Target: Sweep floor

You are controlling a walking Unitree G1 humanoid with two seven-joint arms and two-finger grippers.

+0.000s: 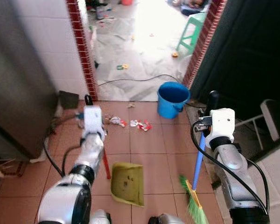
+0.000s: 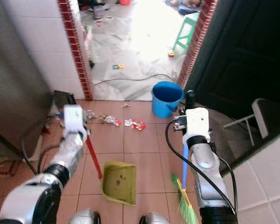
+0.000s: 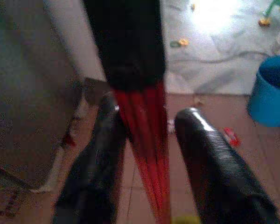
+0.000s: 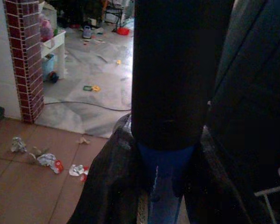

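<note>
the right gripper (image 4: pixel 165 186) is clamped on the blue handle of the broom (image 1: pixel 196 179), whose green bristles rest on the tiled floor (image 1: pixel 149 144) beside the robot's right side. the left gripper (image 3: pixel 149 154) has its fingers open around the red handle of the yellow-green dustpan (image 1: pixel 127 183), which sits on the tiles between the two arms. crumpled litter (image 1: pixel 130 123) lies further ahead near the doorway, just left of a blue bucket (image 1: pixel 172 99), well apart from both broom and dustpan.
</note>
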